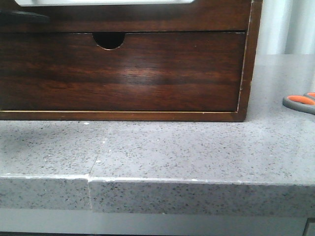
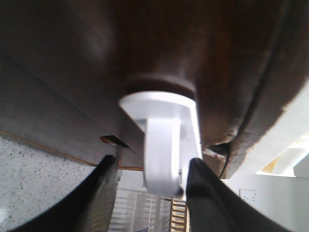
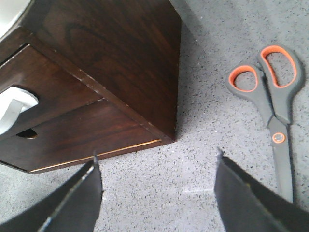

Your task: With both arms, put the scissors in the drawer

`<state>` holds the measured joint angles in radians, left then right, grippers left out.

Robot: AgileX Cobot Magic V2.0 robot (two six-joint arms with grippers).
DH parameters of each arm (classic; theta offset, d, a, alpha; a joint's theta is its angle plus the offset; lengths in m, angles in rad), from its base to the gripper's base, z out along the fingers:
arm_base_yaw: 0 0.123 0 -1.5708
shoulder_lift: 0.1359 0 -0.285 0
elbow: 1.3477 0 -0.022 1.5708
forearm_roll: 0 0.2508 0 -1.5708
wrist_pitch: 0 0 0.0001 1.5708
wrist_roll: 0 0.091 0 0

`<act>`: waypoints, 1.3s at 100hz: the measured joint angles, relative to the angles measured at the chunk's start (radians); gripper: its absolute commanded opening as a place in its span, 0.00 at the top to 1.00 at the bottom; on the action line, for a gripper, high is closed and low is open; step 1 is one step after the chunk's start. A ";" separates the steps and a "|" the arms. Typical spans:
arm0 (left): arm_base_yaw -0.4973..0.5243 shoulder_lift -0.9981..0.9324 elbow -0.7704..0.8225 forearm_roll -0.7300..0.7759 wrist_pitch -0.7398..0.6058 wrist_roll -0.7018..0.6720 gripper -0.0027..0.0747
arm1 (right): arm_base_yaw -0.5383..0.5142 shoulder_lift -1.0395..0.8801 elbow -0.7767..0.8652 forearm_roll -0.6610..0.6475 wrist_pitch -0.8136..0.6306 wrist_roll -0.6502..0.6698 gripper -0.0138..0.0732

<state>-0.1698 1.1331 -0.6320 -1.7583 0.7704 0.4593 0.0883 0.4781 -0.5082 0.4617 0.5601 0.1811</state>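
Observation:
The scissors [image 1: 301, 102], grey with orange-lined loops, lie flat on the counter right of the wooden cabinet; they also show in the right wrist view [image 3: 273, 96]. My right gripper [image 3: 157, 154] is open and empty above the bare counter, between the cabinet's corner and the scissors. The drawer [image 1: 147, 17] is the upper dark front with a white strip, cut off by the top edge of the front view. In the left wrist view my left gripper [image 2: 152, 162] is open with the drawer's white handle [image 2: 164, 154] between its fingers; one finger [image 2: 205, 193] is at the handle, the other stands apart.
The lower cabinet front with a half-round finger notch [image 1: 109, 40] is closed. The cabinet [image 3: 120, 58] stands on a grey speckled counter [image 1: 162, 147] whose front edge runs across the front view. A dark shape [image 1: 22, 17] shows at the top left.

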 measured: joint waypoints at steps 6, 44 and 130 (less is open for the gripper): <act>0.000 0.003 -0.002 -0.007 0.006 0.005 0.82 | 0.000 0.000 0.000 0.000 0.000 0.000 0.33; -0.002 0.012 -0.003 -0.064 0.015 0.001 0.99 | 0.000 0.000 0.000 0.000 0.003 0.001 0.33; -0.004 -0.513 0.277 0.041 -0.023 -0.216 0.99 | 0.000 0.000 0.000 0.000 0.006 0.003 0.33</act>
<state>-0.1741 0.6205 -0.3551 -1.7171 0.7474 0.2433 0.0883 0.4781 -0.5082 0.4617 0.5657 0.1837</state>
